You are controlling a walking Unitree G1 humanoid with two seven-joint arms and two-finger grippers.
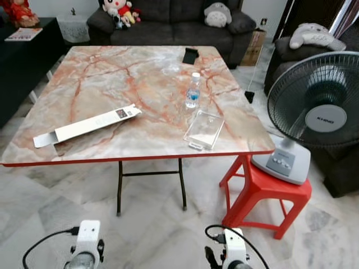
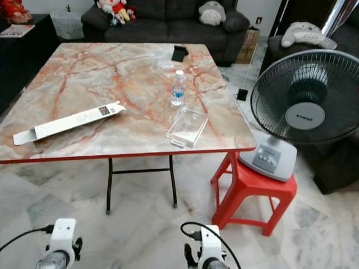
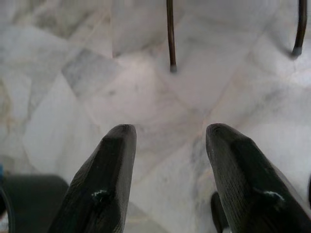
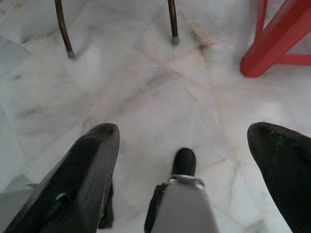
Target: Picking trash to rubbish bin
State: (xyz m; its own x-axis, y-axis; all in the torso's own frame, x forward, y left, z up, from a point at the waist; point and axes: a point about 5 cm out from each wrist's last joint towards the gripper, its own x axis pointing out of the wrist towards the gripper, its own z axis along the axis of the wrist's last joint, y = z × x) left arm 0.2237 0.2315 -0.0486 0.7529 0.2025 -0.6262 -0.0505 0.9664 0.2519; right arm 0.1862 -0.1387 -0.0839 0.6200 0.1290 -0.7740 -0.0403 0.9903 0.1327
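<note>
Worktop [image 1: 101, 78] carries box [image 1: 84, 126], bottle [image 1: 192, 91], apparently clear tray [image 1: 204, 129]. Left gripper [image 3: 170, 145] and right gripper [image 4: 182, 141] low over floor [image 4: 160, 92], fingers apart.

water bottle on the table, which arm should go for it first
Right, probably. The water bottle stands right of the table's middle, on the right gripper's side. Both grippers hang open near the floor; the left gripper would reach across.
</note>
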